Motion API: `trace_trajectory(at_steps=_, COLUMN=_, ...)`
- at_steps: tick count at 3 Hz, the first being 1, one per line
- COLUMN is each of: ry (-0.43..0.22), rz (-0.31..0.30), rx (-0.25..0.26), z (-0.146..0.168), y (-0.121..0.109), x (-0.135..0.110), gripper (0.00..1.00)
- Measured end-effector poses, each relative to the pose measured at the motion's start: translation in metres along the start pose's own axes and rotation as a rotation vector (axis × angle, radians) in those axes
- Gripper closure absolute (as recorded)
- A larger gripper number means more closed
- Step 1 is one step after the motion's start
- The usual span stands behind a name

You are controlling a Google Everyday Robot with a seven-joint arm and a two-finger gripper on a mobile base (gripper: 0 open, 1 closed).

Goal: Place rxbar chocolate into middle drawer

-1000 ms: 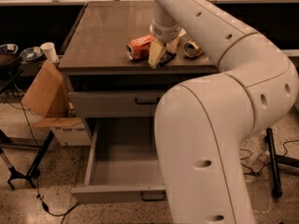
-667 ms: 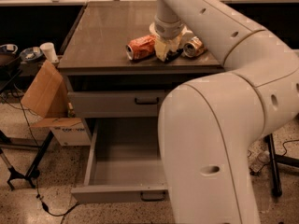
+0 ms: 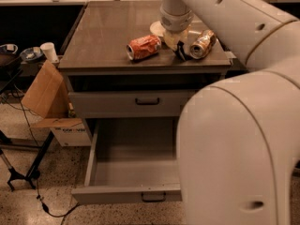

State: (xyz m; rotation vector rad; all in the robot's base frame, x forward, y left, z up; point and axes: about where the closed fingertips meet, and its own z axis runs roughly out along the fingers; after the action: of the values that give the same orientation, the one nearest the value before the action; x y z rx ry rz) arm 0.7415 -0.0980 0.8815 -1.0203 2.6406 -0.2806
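My gripper (image 3: 178, 42) hangs from the arm's wrist low over the cabinet top (image 3: 108, 32), between the crushed orange can (image 3: 144, 47) and the crushed gold-silver can (image 3: 202, 43). A small black edge at its tip looks like the rxbar chocolate (image 3: 182, 52); most of it is hidden by the gripper. I cannot tell whether the bar is held or lying on the top. The middle drawer (image 3: 117, 194) is pulled wide open below, a deep grey box with nothing in it.
A shallower grey drawer (image 3: 108, 104) with a black handle sits closed just under the top. A cardboard box (image 3: 44, 95) and a stand with a white cup (image 3: 48, 51) are to the left. My arm's large white body (image 3: 239, 144) fills the right side.
My gripper has moved right and slightly back across the top, from beside the orange can to the spot between the two cans. The cans and drawers have not moved.
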Motion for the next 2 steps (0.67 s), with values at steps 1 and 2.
trace_trajectory(at_steps=1, ry=-0.026, rz=0.016, rx=0.034, z=-0.023, y=0.0, x=0.011, gripper=1.0)
trace_trajectory(at_steps=2, ry=-0.064, rz=0.025, rx=0.061, z=-0.046, y=0.001, x=0.022, gripper=1.0)
